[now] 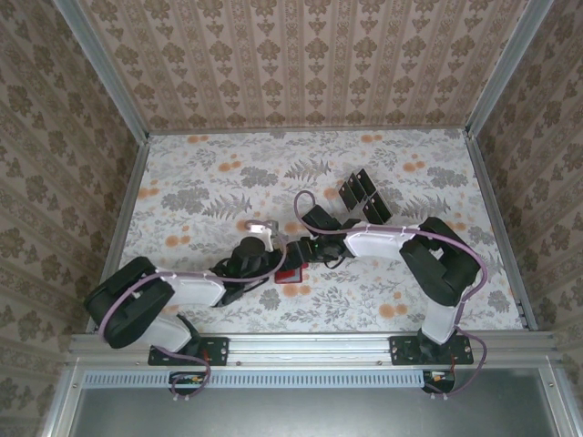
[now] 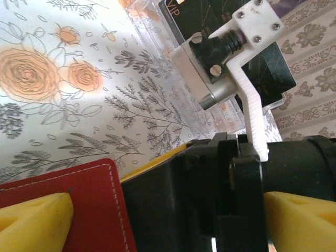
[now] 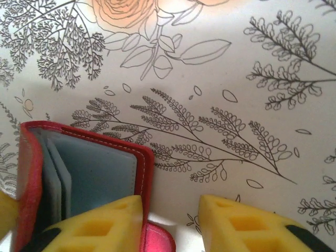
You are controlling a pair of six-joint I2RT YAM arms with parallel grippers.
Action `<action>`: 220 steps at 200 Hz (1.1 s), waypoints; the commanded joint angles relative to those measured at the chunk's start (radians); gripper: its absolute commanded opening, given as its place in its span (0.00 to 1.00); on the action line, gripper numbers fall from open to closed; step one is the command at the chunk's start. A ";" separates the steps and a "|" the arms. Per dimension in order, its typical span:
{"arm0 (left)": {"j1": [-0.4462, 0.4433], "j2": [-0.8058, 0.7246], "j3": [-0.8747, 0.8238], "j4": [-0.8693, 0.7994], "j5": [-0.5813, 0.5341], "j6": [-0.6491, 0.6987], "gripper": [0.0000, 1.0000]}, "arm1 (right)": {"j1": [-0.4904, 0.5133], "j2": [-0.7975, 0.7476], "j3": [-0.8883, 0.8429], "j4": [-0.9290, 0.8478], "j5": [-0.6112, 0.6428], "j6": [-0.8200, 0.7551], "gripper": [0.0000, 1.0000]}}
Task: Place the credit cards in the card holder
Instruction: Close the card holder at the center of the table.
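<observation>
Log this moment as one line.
left gripper open | right gripper open at card holder edge | credit cards in clear rack

This is a robot test booth dressed up like a home. A table (image 1: 209,164) under flowered cloth is boxed in by wallpapered panels (image 1: 301,64) on bare metal posts (image 1: 102,68). The left arm (image 1: 182,289) and right arm (image 1: 437,264) are bolted to a metal rail (image 1: 310,348).

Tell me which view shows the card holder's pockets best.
Right wrist: the card holder lies open, greyish pockets visible. Left wrist shows its stitched red cover; top external, a small red patch between the arms.
</observation>
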 commanded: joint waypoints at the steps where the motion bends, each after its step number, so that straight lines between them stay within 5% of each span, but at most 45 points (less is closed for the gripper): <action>1: -0.023 0.070 -0.026 0.137 -0.035 -0.045 1.00 | -0.004 -0.014 -0.032 -0.014 -0.032 -0.009 0.41; 64: -0.041 0.220 -0.069 0.337 -0.095 -0.090 0.99 | -0.045 -0.149 -0.088 -0.066 0.015 -0.003 0.48; 100: -0.038 0.183 -0.059 0.297 -0.097 -0.057 0.99 | -0.059 -0.223 -0.121 -0.099 0.041 0.003 0.50; 220: 0.092 -0.390 0.128 -0.689 -0.159 0.230 1.00 | -0.071 -0.307 -0.135 -0.175 0.100 0.024 0.49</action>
